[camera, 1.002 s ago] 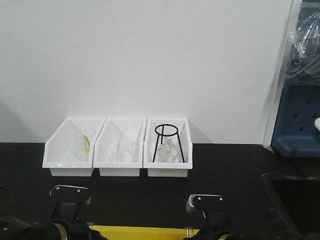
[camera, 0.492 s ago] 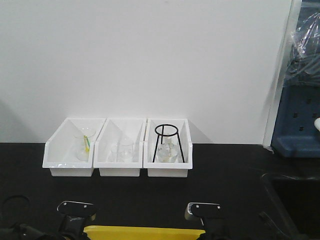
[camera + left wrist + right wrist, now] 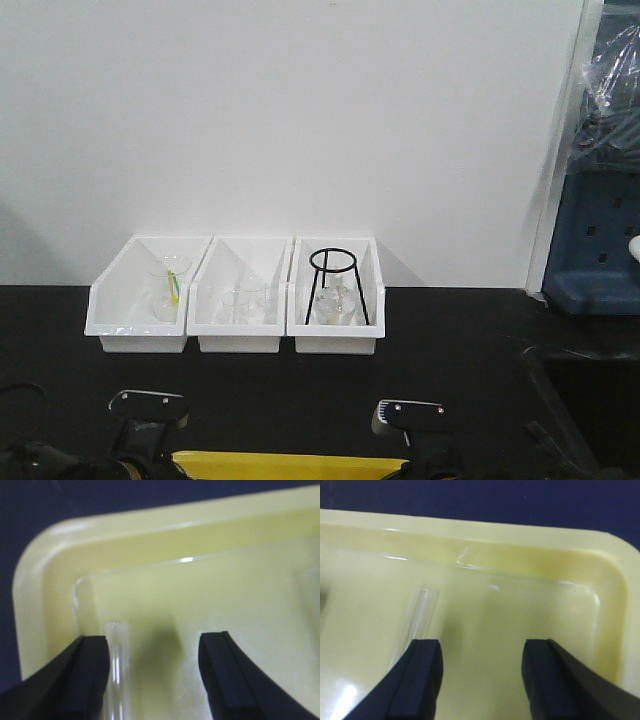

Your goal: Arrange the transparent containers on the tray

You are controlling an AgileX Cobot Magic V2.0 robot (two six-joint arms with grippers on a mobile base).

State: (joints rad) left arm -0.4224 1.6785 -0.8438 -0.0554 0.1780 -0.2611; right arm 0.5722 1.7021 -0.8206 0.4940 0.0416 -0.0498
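Note:
The yellow tray (image 3: 290,462) shows as a strip at the bottom edge of the front view, between my two arms. In the left wrist view a clear test tube (image 3: 116,670) lies on the tray (image 3: 60,545) near its far left corner. My left gripper (image 3: 155,642) is open around the tube, which rests beside the left finger (image 3: 87,675). In the right wrist view a second test tube (image 3: 418,614) lies on the tray (image 3: 530,560). My right gripper (image 3: 483,647) is open over it, and the left finger (image 3: 420,680) hides the tube's lower part.
Three white bins (image 3: 236,295) stand in a row against the back wall, holding beakers, flasks and a black ring stand (image 3: 336,285). A blue cabinet (image 3: 600,240) stands at the right. The table top (image 3: 460,340) is black.
In the front view both wrist heads stand a little higher than one second ago. The bins and their glassware have not moved.

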